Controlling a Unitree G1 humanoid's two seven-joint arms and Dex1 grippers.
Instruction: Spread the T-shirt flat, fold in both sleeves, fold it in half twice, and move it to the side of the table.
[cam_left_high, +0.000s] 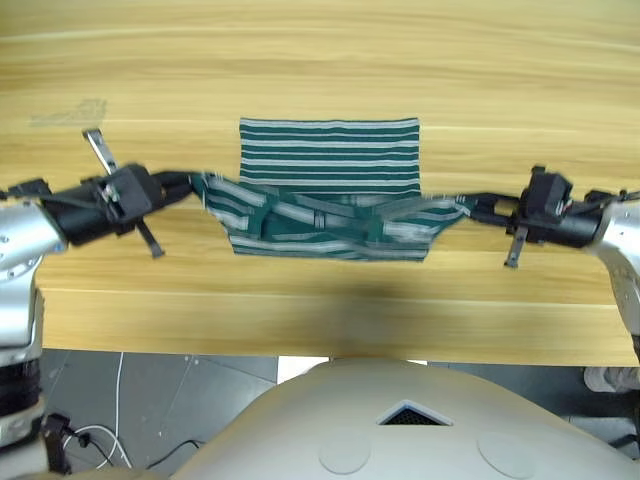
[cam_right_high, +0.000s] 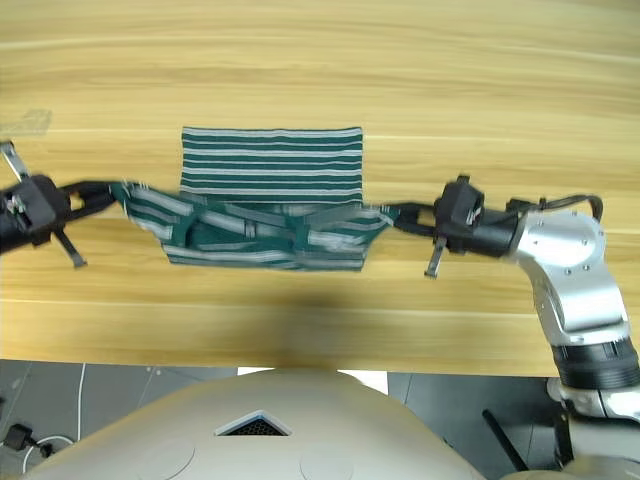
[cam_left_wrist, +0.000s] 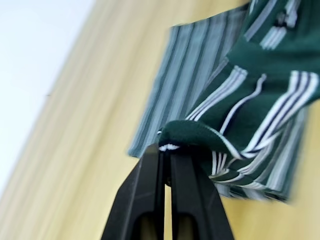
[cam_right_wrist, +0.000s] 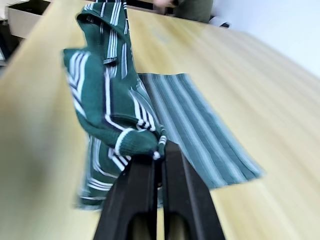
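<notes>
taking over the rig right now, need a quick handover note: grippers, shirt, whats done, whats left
Left gripper: shut on the T-shirt at its near left corner.
Right gripper: shut on its near right corner.
Shirt: far part lies flat mid-table; near part is lifted and stretched between the grippers.
Done: sleeves appear folded in.
Left: lay the held edge over the far edge (probably the first half fold), fold in half again, move it to the table's side.

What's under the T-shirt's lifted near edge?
The left gripper and right gripper hold the T-shirt's near part raised; its far part lies flat on the table. The tabletop directly beneath the raised fabric is covered.
</notes>
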